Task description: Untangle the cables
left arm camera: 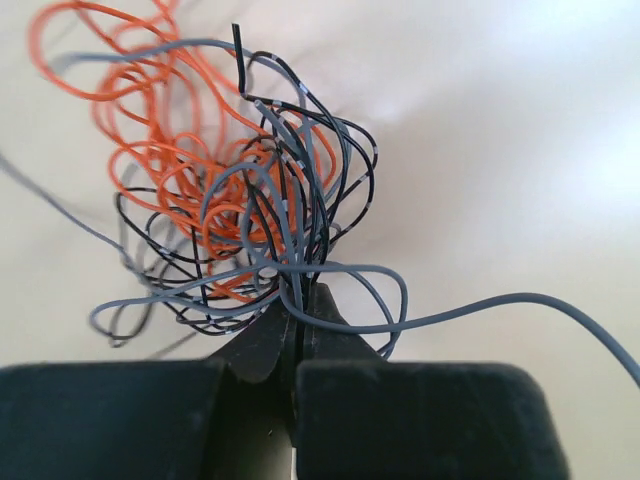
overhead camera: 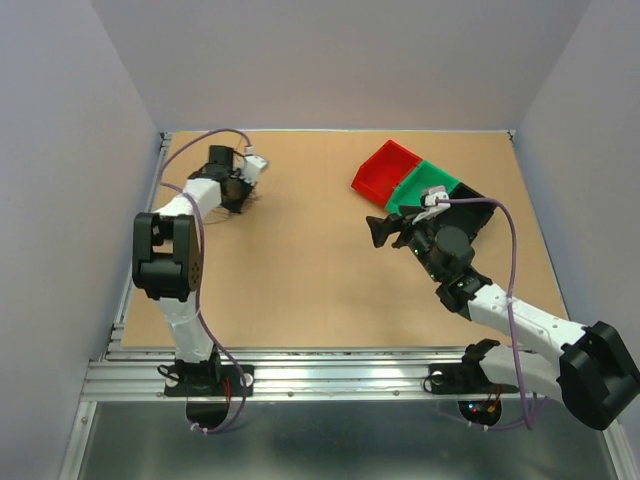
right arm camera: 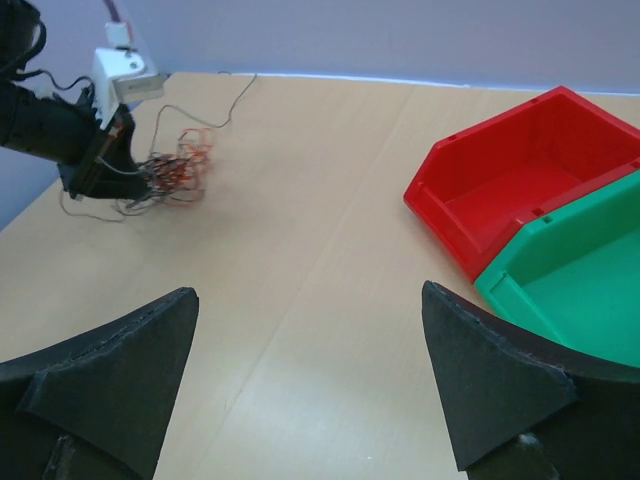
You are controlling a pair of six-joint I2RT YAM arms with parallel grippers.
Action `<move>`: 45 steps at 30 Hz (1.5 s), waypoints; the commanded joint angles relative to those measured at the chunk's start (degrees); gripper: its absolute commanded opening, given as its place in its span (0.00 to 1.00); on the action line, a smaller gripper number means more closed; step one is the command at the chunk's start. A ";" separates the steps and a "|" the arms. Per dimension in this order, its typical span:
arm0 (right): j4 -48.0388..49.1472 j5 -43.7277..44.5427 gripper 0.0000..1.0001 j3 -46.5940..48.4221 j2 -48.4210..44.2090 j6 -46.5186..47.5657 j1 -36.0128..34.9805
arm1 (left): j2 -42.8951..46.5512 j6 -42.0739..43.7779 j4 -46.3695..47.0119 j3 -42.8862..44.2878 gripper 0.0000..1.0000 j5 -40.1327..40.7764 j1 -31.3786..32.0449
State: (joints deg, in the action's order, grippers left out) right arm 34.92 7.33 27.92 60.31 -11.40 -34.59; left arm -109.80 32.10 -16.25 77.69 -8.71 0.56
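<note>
The cables [left arm camera: 240,190] are a tangle of thin orange, black and grey curly wires lying on the table at the far left. One long grey strand trails off to the right in the left wrist view. My left gripper [left arm camera: 300,295] is shut at the near edge of the tangle, with grey and black strands pinched between its tips. The right wrist view shows the same clump of cables [right arm camera: 172,170] with the left gripper [right arm camera: 112,165] on it. My right gripper [right arm camera: 310,295] hangs open above bare table, far from the cables and holding nothing. From above, the left gripper [overhead camera: 243,192] and right gripper [overhead camera: 383,229] stand well apart.
A red bin [overhead camera: 385,168], a green bin [overhead camera: 425,186] and a black bin [overhead camera: 472,215] stand in a row at the back right, close to the right arm. The red bin [right arm camera: 520,190] and green bin [right arm camera: 580,290] look empty. Walls enclose the table's far, left and right sides.
</note>
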 commanded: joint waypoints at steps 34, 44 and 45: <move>15.97 -29.31 0.82 19.62 32.41 -3.10 1.10 | 24.98 -3.36 7.11 -15.11 0.00 -34.09 24.67; 6.24 -4.04 0.01 17.35 25.49 -6.78 1.10 | 37.51 -6.25 12.38 -17.92 0.00 -22.69 24.84; 4.56 -0.69 0.01 16.65 21.73 -6.97 1.10 | 39.47 -6.95 12.91 -18.01 0.00 -20.40 24.84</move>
State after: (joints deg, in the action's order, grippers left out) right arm 44.88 -15.11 45.19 91.70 -17.04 -34.65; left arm -81.65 27.59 -7.22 60.47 -37.39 25.43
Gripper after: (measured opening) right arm 0.060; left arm 0.059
